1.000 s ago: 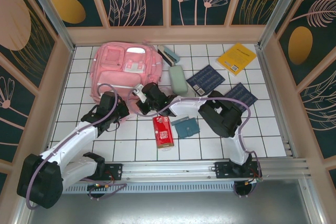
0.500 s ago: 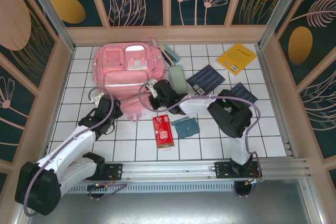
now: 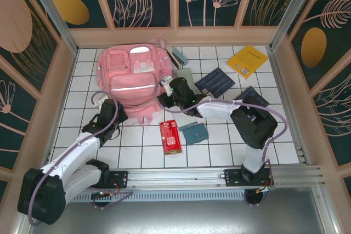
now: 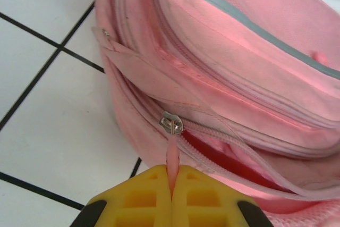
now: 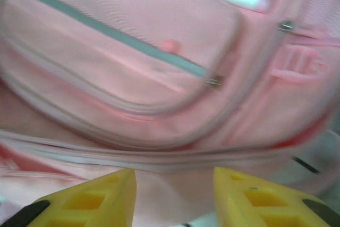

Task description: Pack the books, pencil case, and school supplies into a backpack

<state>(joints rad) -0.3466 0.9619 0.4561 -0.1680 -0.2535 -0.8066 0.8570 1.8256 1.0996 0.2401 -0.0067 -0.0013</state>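
L pincer [image 4: 171, 178] clenched on backpack [image 4: 255, 51] zip pull [image 4: 171, 155]; R pincer [image 5: 172, 179] parted, close over backpack front.

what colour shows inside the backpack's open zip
Red lining behind the zip of the pink backpack; the left wrist view shows it best.

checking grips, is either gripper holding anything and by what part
Left gripper pinches the pink zipper pull tab of the backpack; right gripper open, holding nothing.

Bright even light, faint soft shadows, left wrist view sharp, right wrist view motion-blurred
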